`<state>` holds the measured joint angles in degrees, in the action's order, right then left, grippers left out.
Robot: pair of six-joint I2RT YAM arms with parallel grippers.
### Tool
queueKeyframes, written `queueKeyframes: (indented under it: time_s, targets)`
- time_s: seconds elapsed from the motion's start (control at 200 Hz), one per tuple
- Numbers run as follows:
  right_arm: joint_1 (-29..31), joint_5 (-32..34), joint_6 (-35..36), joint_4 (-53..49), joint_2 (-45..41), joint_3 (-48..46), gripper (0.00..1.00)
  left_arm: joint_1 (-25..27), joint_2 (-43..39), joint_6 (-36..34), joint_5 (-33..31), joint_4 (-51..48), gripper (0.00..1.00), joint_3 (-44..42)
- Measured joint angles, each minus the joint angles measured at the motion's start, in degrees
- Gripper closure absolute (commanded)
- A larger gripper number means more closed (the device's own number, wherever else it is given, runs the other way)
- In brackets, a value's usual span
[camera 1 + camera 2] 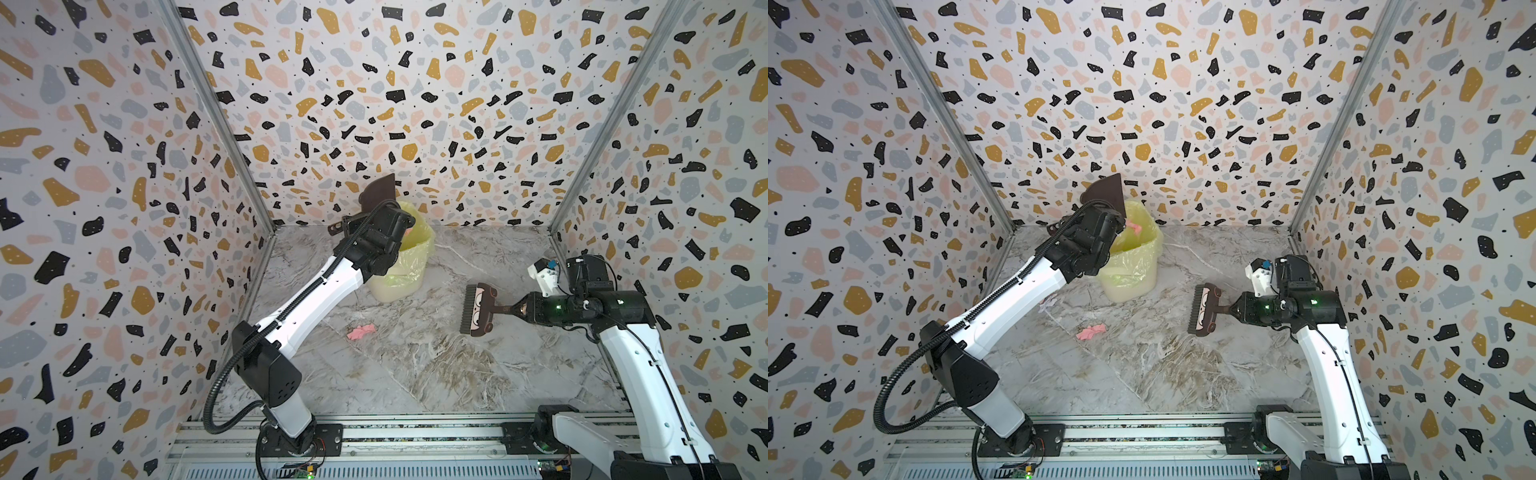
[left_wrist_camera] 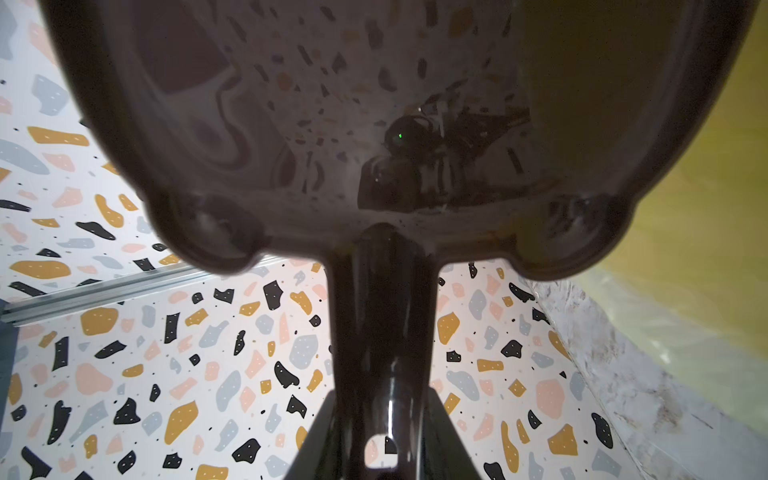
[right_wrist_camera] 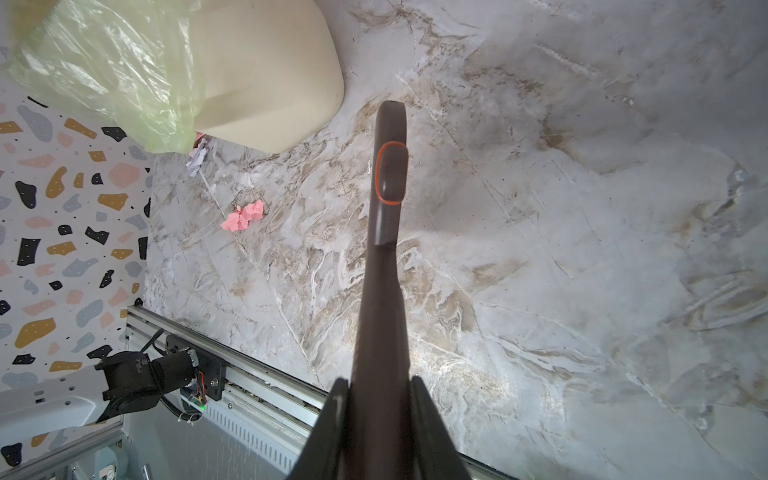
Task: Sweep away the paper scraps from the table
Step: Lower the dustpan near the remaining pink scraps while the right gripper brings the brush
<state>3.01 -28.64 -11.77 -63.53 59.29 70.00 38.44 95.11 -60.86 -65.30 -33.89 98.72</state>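
A crumpled pink paper scrap (image 1: pixel 361 331) (image 1: pixel 1091 331) (image 3: pixel 243 218) lies on the marble table (image 1: pixel 415 374) between the two arms. A pale lilac scrap (image 1: pixel 1047 302) (image 3: pixel 198 160) lies beside the bin's foot, partly behind the left arm. My left gripper (image 1: pixel 349 226) (image 2: pixel 382 399) is shut on the handle of a brown dustpan (image 1: pixel 380 193) (image 1: pixel 1106 193) (image 2: pixel 332 124), which is raised and tilted over the bin. My right gripper (image 1: pixel 517 309) (image 1: pixel 1235 309) (image 3: pixel 378 380) is shut on the handle of a brown brush (image 1: pixel 478 309) (image 1: pixel 1203 309) (image 3: pixel 388 174), held above the table right of the pink scrap.
A cream bin (image 1: pixel 399 278) (image 3: pixel 266 83) with a yellow liner (image 1: pixel 1138 245) stands at the back left, with pink paper (image 1: pixel 1133 226) inside. Terrazzo walls close three sides. An aluminium rail (image 1: pixel 415 432) runs along the front edge.
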Motion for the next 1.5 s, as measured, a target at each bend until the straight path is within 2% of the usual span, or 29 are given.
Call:
queueKeyframes:
  time_s: [0.105, 0.255, 0.546, 0.671, 0.821, 0.946, 1.031, 1.216, 1.497]
  targets:
    - [0.0, -0.87, -0.79, 0.55, -0.79, -1.77, 1.0, 1.33, -1.55, -2.71, -0.24, 2.97, 1.0, -1.33]
    - [1.25, -1.97, -2.71, 1.88, -1.27, -3.74, 1.0, 1.77, -3.82, -2.97, -0.37, 4.11, 1.0, -3.48]
    - [11.63, -1.77, -11.58, 8.5, -5.05, -8.28, 1.0, 1.79, -7.17, 2.27, -0.74, 1.07, 1.0, -4.63]
    - [18.93, -1.03, -18.29, 14.58, -7.78, -13.22, 1.0, 1.81, -9.68, 9.97, 0.63, -3.96, 1.0, -4.42]
    - [29.33, 1.66, -26.88, 23.17, -9.03, -18.95, 1.0, 1.81, -11.04, 24.65, 3.8, -12.68, 1.0, -2.03]
    - [37.81, 4.31, -32.65, 31.95, -7.98, -22.43, 1.0, 1.81, -14.19, 37.48, 9.68, -17.0, 1.0, -3.02]
    - [42.47, 5.73, -36.0, 38.62, -5.33, -23.87, 1.0, 1.81, -19.52, 43.89, 14.14, -17.46, 1.0, -6.84]
    - [48.63, 7.02, -40.79, 53.27, 3.93, -24.06, 1.0, 1.81, -29.38, 51.76, 20.85, -18.71, 1.0, -11.26]
    - [52.65, 7.15, -45.27, 69.7, 22.93, -20.22, 1.0, 1.81, -33.33, 58.05, 28.55, -18.84, 1.0, -14.67]
